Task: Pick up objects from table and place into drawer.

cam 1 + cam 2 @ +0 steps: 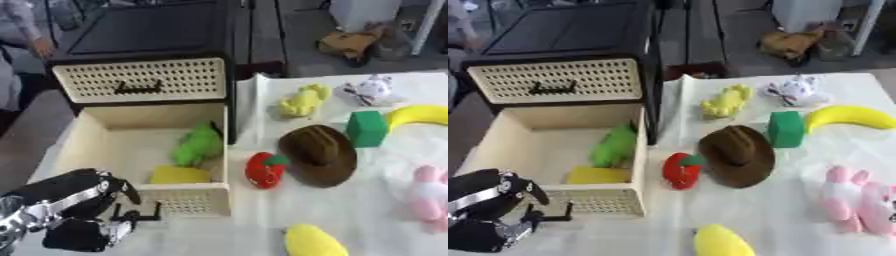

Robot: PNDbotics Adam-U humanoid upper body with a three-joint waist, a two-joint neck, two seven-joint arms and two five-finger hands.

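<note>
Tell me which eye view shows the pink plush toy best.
Right eye view. The pink plush toy shows nearly whole there, lying on the table's white cloth at the right side. The left eye view catches only its left part, cut off by the picture's right edge.

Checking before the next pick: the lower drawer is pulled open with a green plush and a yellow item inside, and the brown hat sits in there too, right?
Not quite. The left eye view shows the brown hat on the table, beside the red plush. The open lower drawer holds only the green plush and the yellow item.
</note>
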